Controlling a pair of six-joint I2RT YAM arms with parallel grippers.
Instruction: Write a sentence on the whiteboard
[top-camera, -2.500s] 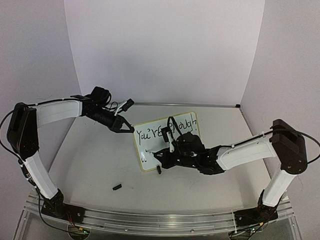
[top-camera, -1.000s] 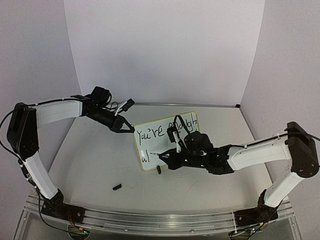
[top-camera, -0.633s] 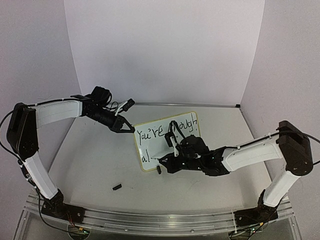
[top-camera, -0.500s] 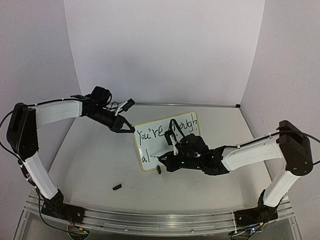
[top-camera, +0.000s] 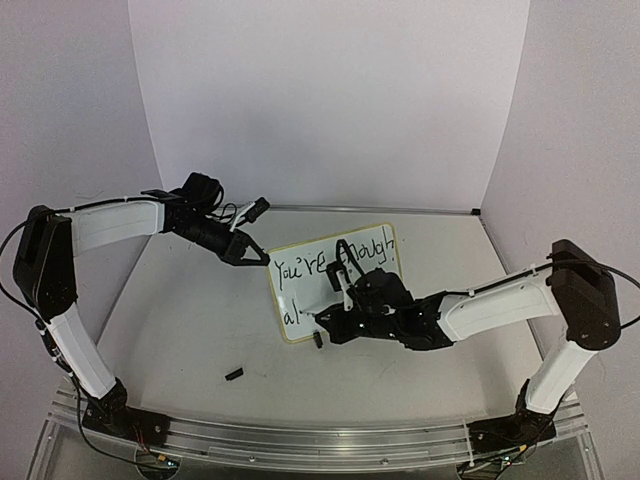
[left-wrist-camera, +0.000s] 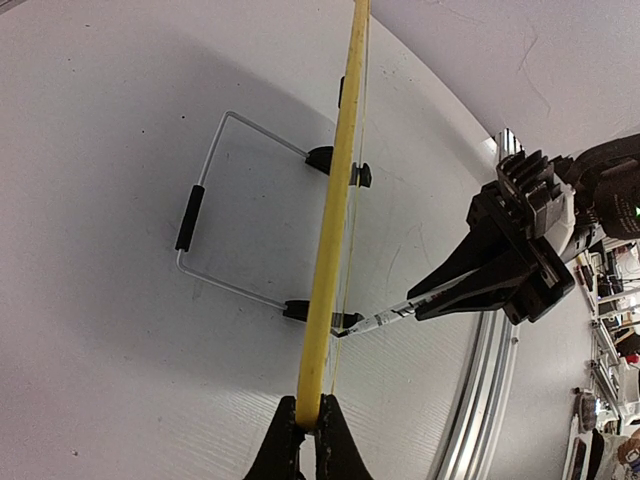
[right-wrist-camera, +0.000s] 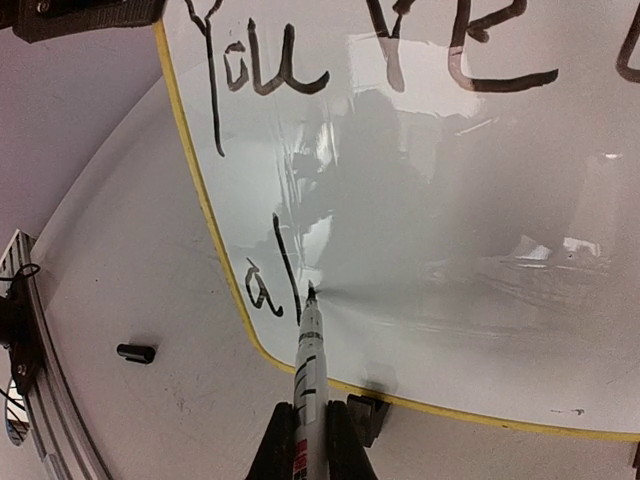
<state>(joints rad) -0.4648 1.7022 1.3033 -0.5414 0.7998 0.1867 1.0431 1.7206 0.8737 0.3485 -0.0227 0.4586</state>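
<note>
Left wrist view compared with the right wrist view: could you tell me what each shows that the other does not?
Only the left wrist view shows the small white whiteboard with a pale-yellow rim edge-on, the bent wire stand behind it, and the left gripper shut on that rim. Only the right wrist view shows the black handwritten sentence, "You're" above "al", and a small black cap on the table. Both show the whiteboard and the right gripper shut on a white marker pen, its tip at the board's face.
</note>
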